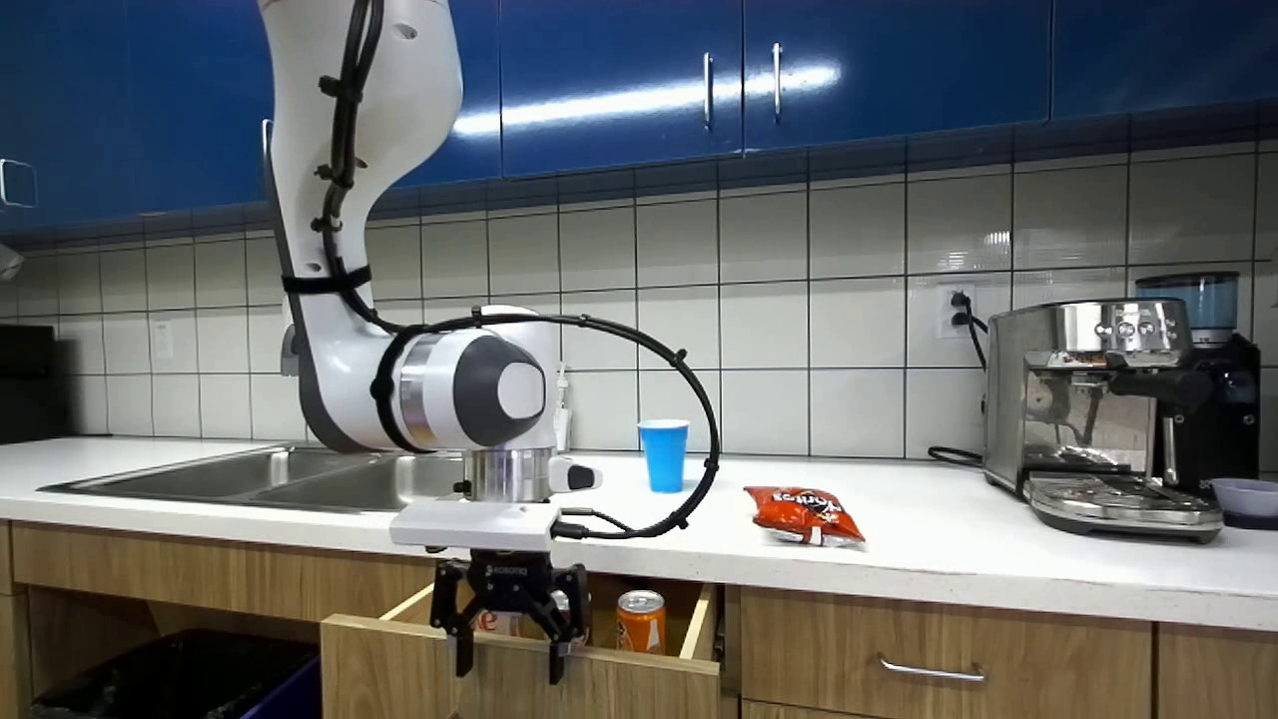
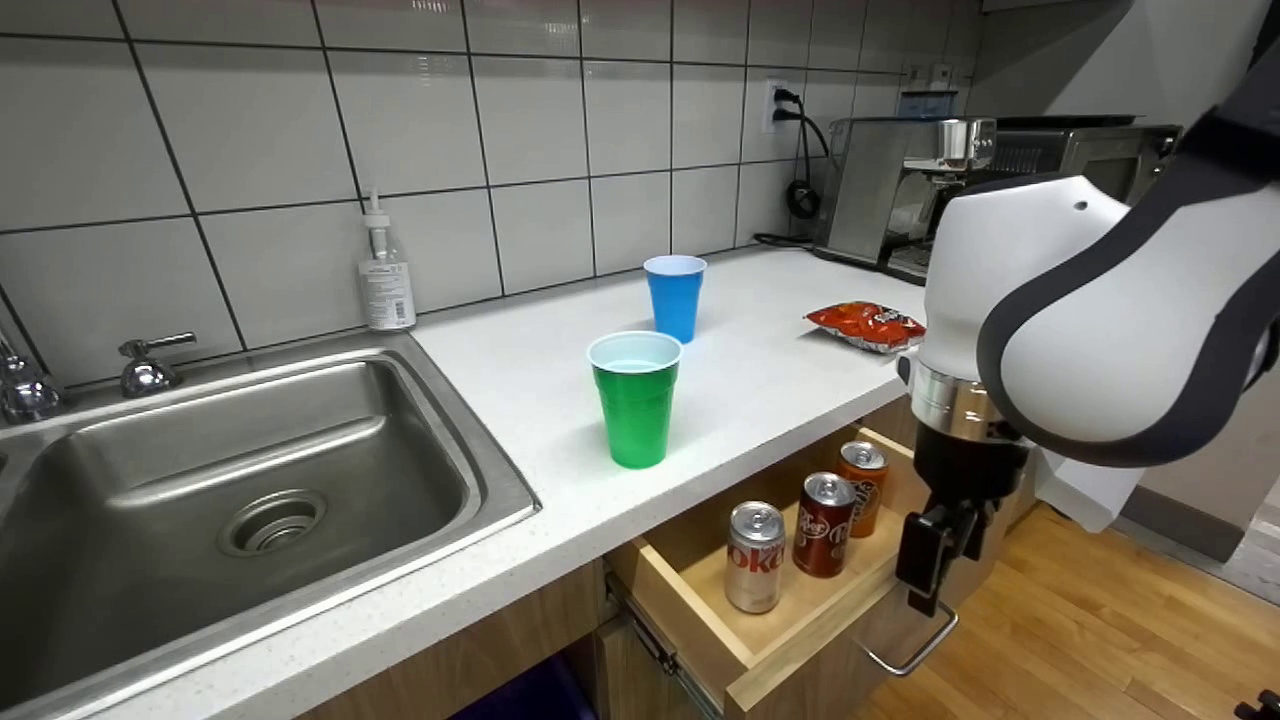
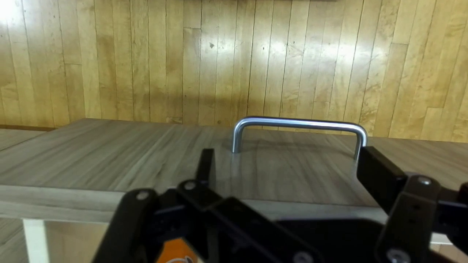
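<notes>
- We see the gripper (image 1: pixel 510 661) spread wide and empty, pointing down at the front of the drawer (image 1: pixel 399 679), which stands open below the worktop (image 2: pixel 760 370).
- In an exterior view we find its fingers (image 2: pixel 920 555) just beside the outer face of the drawer front; whether they touch the wood, we cannot tell.
- In the wrist view we look past them to the metal handle (image 3: pixel 299 123), a bent bar on that outer face, with the wooden floor (image 3: pixel 219 73) beyond; from this angle one finger overlaps a foot of the bar.
- Inside the drawer we count three upright cans: a silver Coke can (image 2: pixel 755 565) nearest the sink (image 2: pixel 390 480), a dark red Dr Pepper can (image 2: pixel 822 530) in the middle, and an orange can (image 2: pixel 866 480) farthest along.
- On the white surface above, we see a green cup (image 2: pixel 637 415) and a blue cup (image 2: pixel 676 300), both upright, the blue one nearer the tiled wall (image 1: pixel 859 320).
- We spot a red Doritos bag (image 1: pixel 807 514) lying between the blue cup and a steel coffee machine (image 1: pixel 1088 419).
- By the sink's corner we have a clear pump bottle (image 2: pixel 387 290), upright.
</notes>
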`<state>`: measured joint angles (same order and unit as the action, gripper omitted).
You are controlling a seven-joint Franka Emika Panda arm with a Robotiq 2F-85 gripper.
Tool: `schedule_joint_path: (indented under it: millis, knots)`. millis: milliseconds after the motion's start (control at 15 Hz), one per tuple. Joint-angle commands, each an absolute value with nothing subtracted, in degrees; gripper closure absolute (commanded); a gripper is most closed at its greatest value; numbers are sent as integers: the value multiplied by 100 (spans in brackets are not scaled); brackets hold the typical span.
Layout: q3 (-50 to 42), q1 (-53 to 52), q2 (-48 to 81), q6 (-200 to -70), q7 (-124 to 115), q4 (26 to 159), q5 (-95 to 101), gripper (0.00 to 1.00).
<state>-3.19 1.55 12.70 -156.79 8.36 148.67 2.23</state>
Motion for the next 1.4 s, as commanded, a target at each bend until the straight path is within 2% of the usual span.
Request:
schedule_joint_path:
  millis: [0,1333]
  knots:
    - [-225,355,1414,-15676,1090,14573,156,0]
    - [-289,477,1968,-15619,1046,13684,288,0]
